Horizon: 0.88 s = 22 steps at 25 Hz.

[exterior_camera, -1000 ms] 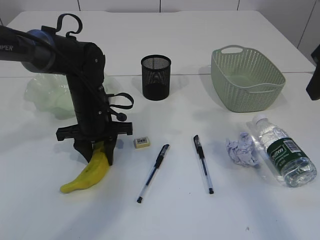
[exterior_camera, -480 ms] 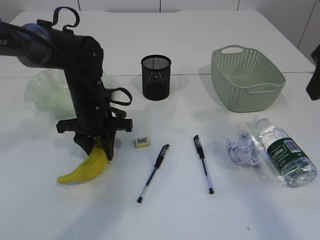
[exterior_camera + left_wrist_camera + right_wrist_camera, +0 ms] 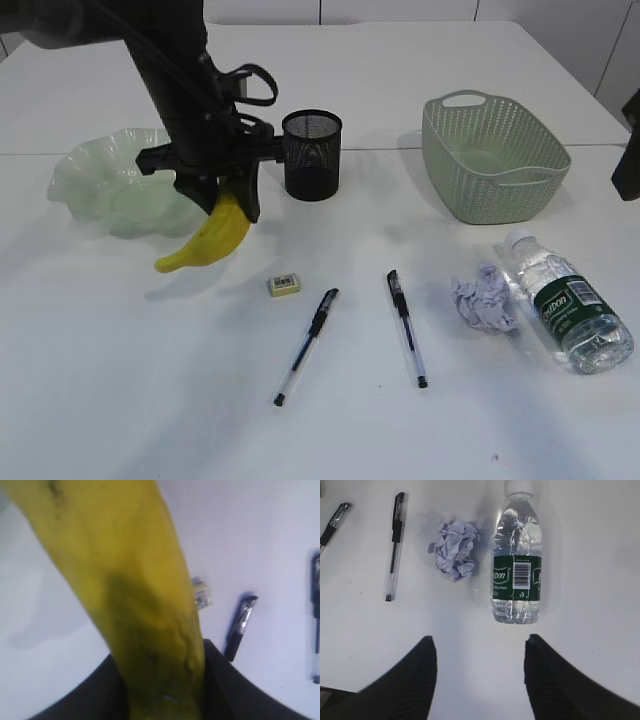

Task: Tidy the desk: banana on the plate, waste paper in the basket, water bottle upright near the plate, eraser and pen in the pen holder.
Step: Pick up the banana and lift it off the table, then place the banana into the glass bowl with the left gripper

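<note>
My left gripper (image 3: pixel 228 205) is shut on the yellow banana (image 3: pixel 208 243), which hangs in the air beside the pale green plate (image 3: pixel 90 185). The banana fills the left wrist view (image 3: pixel 125 590). The eraser (image 3: pixel 283 285) and two pens (image 3: pixel 308 345) (image 3: pixel 406 325) lie on the table. Crumpled waste paper (image 3: pixel 485 300) lies beside the water bottle (image 3: pixel 565 300), which lies on its side. In the right wrist view, my right gripper (image 3: pixel 479 650) is open and empty above the table, near the bottle (image 3: pixel 516 565) and the paper (image 3: pixel 452 550). The black mesh pen holder (image 3: pixel 312 153) and the green basket (image 3: pixel 493 155) stand at the back.
The right arm shows only as a dark shape at the right edge (image 3: pixel 628 160) of the exterior view. The eraser (image 3: pixel 201 594) and pens (image 3: pixel 240 627) show below the banana in the left wrist view.
My left gripper has lifted the banana off the table and carried it up and back, toward the plate. Nothing else moved.
</note>
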Each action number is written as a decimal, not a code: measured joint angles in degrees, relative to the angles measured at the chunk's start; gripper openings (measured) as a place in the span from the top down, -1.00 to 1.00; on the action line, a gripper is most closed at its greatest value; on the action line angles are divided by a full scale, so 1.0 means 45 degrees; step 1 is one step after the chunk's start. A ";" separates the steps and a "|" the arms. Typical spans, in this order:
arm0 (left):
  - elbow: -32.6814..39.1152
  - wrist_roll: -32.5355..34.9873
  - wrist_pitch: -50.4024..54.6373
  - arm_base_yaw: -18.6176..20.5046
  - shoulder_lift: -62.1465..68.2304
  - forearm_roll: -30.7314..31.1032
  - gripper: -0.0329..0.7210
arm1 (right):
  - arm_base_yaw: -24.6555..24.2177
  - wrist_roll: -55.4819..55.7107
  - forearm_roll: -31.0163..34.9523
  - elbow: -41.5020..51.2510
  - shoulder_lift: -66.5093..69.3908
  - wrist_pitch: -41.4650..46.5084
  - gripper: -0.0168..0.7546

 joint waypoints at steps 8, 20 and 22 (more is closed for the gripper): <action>-0.1719 0.0444 0.0297 -0.0009 0.0000 -0.0097 0.26 | 0.0000 0.0000 0.0000 0.0000 0.0000 0.0000 -0.12; -0.1987 0.0866 0.0352 -0.0029 0.0000 0.4611 0.26 | 0.0000 0.0000 0.0000 0.0000 0.0000 0.0000 -0.12; -0.1995 0.0886 0.0352 -0.0029 0.0000 0.5506 0.26 | 0.0000 0.0000 0.0000 0.0000 0.0000 0.0000 -0.11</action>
